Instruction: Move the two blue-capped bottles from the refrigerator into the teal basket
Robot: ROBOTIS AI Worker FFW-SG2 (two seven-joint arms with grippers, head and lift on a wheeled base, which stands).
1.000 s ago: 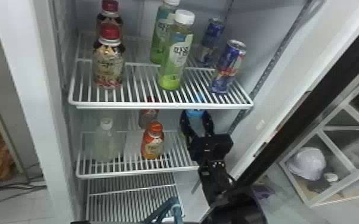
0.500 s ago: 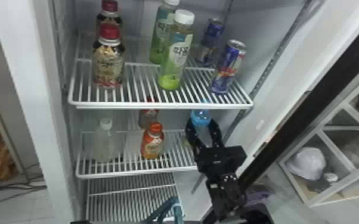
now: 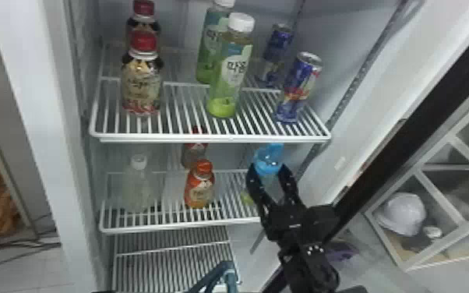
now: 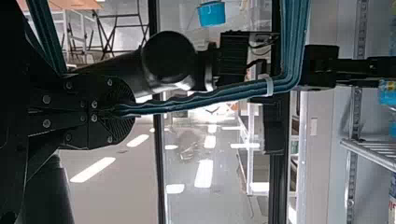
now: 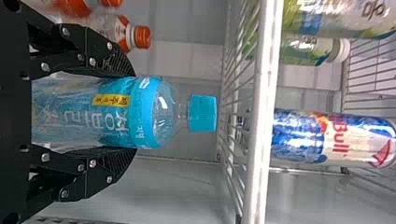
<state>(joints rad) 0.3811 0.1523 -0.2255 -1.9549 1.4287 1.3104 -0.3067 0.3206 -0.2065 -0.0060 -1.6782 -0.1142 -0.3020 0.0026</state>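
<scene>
Bottle with a blue cap [image 5: 116, 112] stands gripped inside the refrigerator, the right gripper [image 5: 134, 112] grasping it with one black finger pressed to each flank. Its long axis runs upright, cap uppermost, in line with the reach of the fingers in the right wrist view. The cap sits just below the front rail [image 3: 214, 139] of the upper shelf, a narrow gap between them, so the next move likely calls for drawing the bottle outward before any lift. The orange-capped bottle [image 3: 200, 187] stands toward the robot's left, apart from the grip. The left gripper [image 4: 133, 112], well apart, has its fingers closed on nothing, away from the teal basket [image 4: 187, 98], toward which the bottle must travel. Hidden from sight are the bottle's base, masked by the right gripper's body, and the basket's interior. A second blue-capped bottle cannot be made out with certainty.
</scene>
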